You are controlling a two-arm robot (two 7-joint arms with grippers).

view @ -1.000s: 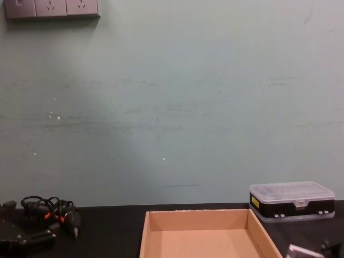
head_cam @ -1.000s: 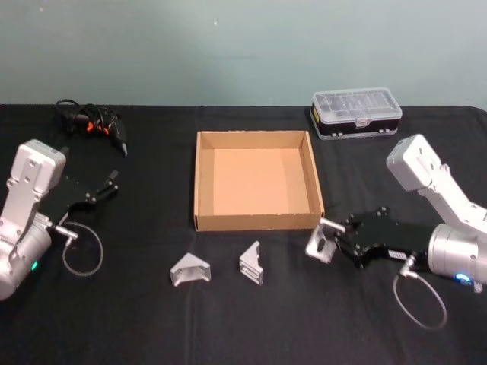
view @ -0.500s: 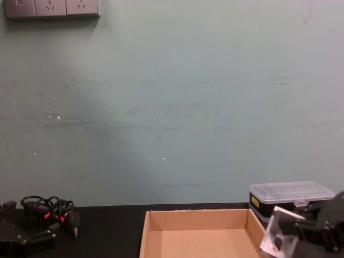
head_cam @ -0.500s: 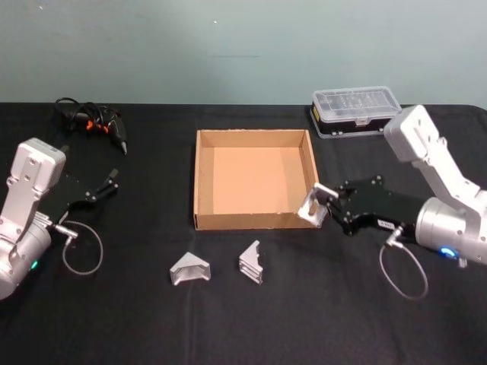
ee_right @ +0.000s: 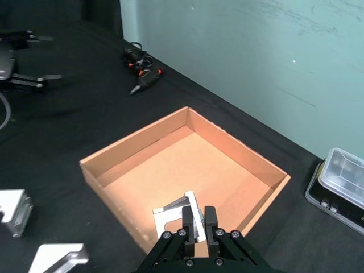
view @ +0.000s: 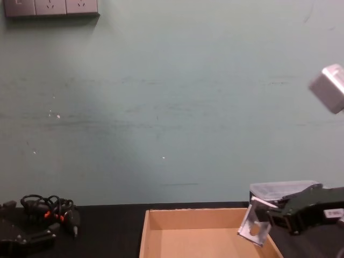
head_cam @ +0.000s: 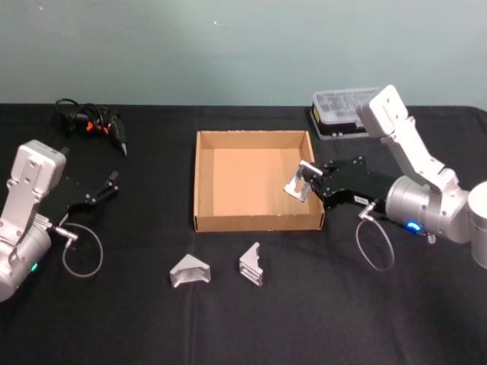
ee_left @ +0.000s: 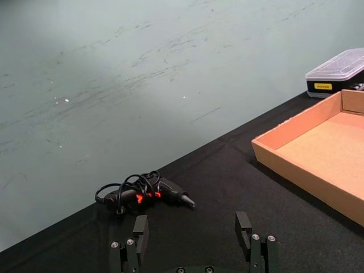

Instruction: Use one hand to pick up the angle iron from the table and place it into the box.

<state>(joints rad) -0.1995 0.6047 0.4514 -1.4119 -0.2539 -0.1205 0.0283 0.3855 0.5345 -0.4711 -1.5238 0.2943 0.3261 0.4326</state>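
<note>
My right tool (head_cam: 307,185) grips an angle iron (head_cam: 295,182) over the box (head_cam: 253,135), just inside its right wall. Best to lower it close to the box's bottom before releasing. My left tool (head_cam: 106,186) sits open, far left.

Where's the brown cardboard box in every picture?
Head view: box in the picture's middle.
Chest view: box at the bottom, right of centre, seen side-on.
Left wrist view: box lies to the robot's right of the open left pincer.
Right wrist view: box lies below the right pincer, which holds the angle iron over it.
Shared landmark: the clear-lidded case by the box's far right corner.
</note>
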